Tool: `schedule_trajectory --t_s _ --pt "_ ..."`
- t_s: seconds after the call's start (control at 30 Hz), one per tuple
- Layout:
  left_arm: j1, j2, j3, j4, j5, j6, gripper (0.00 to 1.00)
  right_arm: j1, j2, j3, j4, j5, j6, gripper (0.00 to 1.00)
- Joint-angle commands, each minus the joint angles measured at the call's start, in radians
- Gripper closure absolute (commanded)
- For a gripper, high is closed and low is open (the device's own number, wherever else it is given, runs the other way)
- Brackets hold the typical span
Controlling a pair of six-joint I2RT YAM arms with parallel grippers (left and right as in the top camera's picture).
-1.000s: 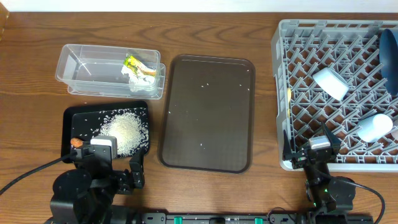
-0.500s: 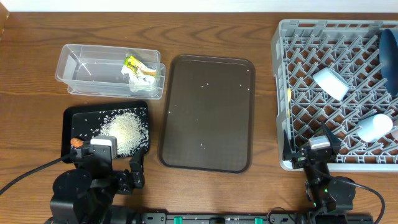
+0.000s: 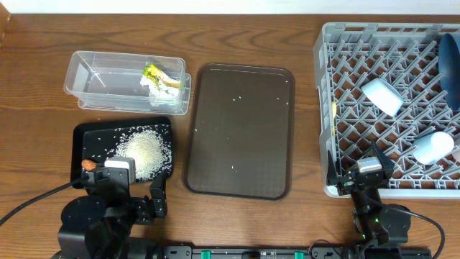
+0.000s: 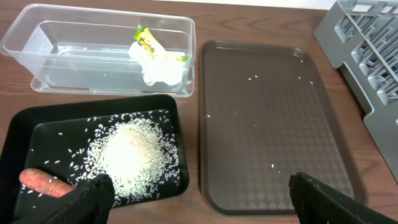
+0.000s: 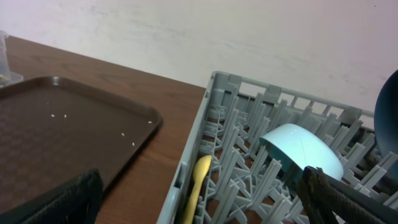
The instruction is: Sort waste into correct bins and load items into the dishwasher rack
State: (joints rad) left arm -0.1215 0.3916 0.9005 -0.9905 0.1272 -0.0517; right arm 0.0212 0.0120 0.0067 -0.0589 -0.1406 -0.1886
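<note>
Waste looks sorted already: the tissue (image 4: 163, 70) and wrapper (image 4: 146, 42) lie at the right end of the tub (image 4: 37, 38) at the far left. The rice (image 4: 130, 155) is heaped in the black bin (image 4: 15, 134) at the near left, with the carrot (image 4: 43, 182) in its near-left corner. On the right, the rack (image 3: 345, 72) holds the plate (image 3: 451, 57) on edge, a blue cup (image 5: 301, 149) mouth down, and a white piece (image 3: 435, 147) that could be a cup or a bowl. The spoon (image 5: 198, 180) stands against its left wall. Over the near edges of bin and tray hangs the left gripper (image 4: 200, 193), fingers spread wide with nothing between them. At the rack's near-left corner the right gripper (image 5: 199, 193) is just as wide and just as empty. I judge this to be the tail end of the job, with only a few stray grains (image 3: 232, 169) left on the tray (image 3: 215, 129). They are too small for an easy pinch, so the next move calls for a fine fingertip grip. Otherwise it means taking the tray by its rim and tipping it toward the black bin. Whether every dish is loaded I cannot tell, since the rack runs out of sight at the right.
</note>
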Motion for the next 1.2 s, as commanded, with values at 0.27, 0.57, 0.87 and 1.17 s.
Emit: schedule_trajectory --t_s 0.27,0.57,0.87,1.17 --pt "0.078 -0.175 -0.185 0.062 -0.094 0.021 0.08 0.005 -0.007 -0.001 -0.005 0.009 -0.007 0.01" --pt "0.087 -0.365 -0.606 0.524 -0.090 0.021 0.08 0.005 -0.007 -0.001 -0.005 0.009 -0.007 0.01" --pt "0.087 -0.390 -0.853 0.934 -0.090 0.022 0.08 0.005 -0.007 -0.001 -0.005 0.009 -0.007 0.01" --pt "0.087 -0.390 -0.896 0.928 -0.038 0.021 0.08 0.005 -0.007 -0.001 -0.005 0.009 -0.007 0.01"
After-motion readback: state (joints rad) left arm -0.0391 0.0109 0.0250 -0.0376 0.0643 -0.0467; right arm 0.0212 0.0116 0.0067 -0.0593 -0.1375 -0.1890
